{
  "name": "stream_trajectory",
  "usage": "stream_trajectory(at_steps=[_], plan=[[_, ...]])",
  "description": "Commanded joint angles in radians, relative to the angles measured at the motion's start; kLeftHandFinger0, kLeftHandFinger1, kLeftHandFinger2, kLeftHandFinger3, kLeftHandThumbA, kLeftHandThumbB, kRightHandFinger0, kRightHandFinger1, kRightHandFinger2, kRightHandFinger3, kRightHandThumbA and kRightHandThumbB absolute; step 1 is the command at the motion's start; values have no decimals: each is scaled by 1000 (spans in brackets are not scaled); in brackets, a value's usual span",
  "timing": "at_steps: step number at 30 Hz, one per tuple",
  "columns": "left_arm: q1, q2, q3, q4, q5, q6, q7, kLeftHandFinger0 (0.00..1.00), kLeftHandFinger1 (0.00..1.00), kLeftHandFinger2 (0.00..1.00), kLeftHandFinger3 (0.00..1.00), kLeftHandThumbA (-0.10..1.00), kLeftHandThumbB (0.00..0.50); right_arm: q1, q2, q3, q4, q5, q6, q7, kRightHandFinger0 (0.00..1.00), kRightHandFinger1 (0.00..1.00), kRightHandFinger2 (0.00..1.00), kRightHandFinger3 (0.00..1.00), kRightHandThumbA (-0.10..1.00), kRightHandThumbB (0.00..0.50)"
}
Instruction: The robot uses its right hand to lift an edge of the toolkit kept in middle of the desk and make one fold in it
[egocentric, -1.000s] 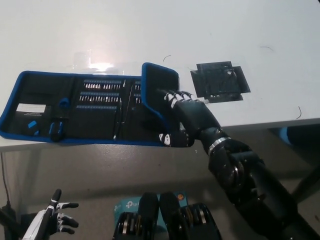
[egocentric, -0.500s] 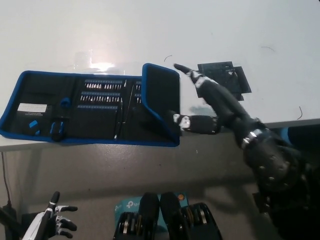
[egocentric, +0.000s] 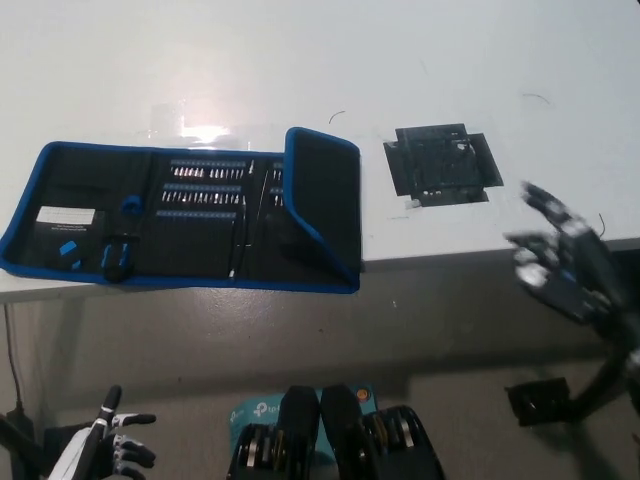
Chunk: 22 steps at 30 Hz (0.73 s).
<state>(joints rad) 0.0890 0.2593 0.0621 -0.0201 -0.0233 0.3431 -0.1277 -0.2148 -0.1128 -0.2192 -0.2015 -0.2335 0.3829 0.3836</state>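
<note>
The toolkit is a black case with blue trim lying open on the white desk, rows of bits and tools showing inside. Its right flap is folded over leftward onto the case. My black right hand is off to the right at the desk's front edge, well away from the toolkit, fingers spread and holding nothing. My white left hand rests low at the bottom left, below the desk.
A black square patch is stuck on the desk to the right of the toolkit. A teal box lies on the floor below the desk edge.
My right hand has let go of the folded flap and drawn back to the right, off the toolkit. The flap stays folded. The left hand has barely moved.
</note>
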Motion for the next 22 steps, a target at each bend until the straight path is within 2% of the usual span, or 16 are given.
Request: stream_trajectory(at_steps=[1,4,5,6,9,13,15,17,19,22], plan=[[3,19,20,-23,0,-25,6,421,422,312,593,1000,500,104,26,-195,98,253,-243,-119,540,640,1000,1000,14,150],[2,12,17,-24,6,-23,11,436,424,312,561,1000,500,146,38,-229,154,242,-311,-149,448,556,958,1000,54,166],[1,14,16,-22,6,-26,10,442,444,330,576,1000,500,162,44,-246,204,245,-357,-165,427,526,914,1000,80,182],[1,18,13,-21,8,-25,7,448,451,350,603,1000,500,165,53,-259,220,258,-368,-171,411,492,888,1000,51,186],[3,18,15,-20,6,-15,6,459,463,344,616,1000,500,174,65,-282,279,270,-406,-193,398,486,871,1000,13,147],[0,18,11,-5,8,-25,5,445,462,350,617,1000,500,182,71,-298,336,277,-442,-212,406,455,824,1000,-12,127],[2,20,11,-4,4,-35,0,440,462,362,634,1000,500,183,71,-294,383,261,-455,-229,369,399,718,1000,54,169],[3,17,12,-13,4,-26,3,435,455,350,635,1000,500,181,67,-288,398,263,-463,-235,352,380,689,1000,62,171],[5,19,13,-15,6,-30,3,427,435,326,596,1000,500,179,68,-278,386,256,-429,-251,270,351,647,1000,8,166],[2,14,17,-15,2,-24,6,448,453,335,604,1000,500,176,54,-265,403,237,-440,-283,252,335,628,1000,-7,169]])
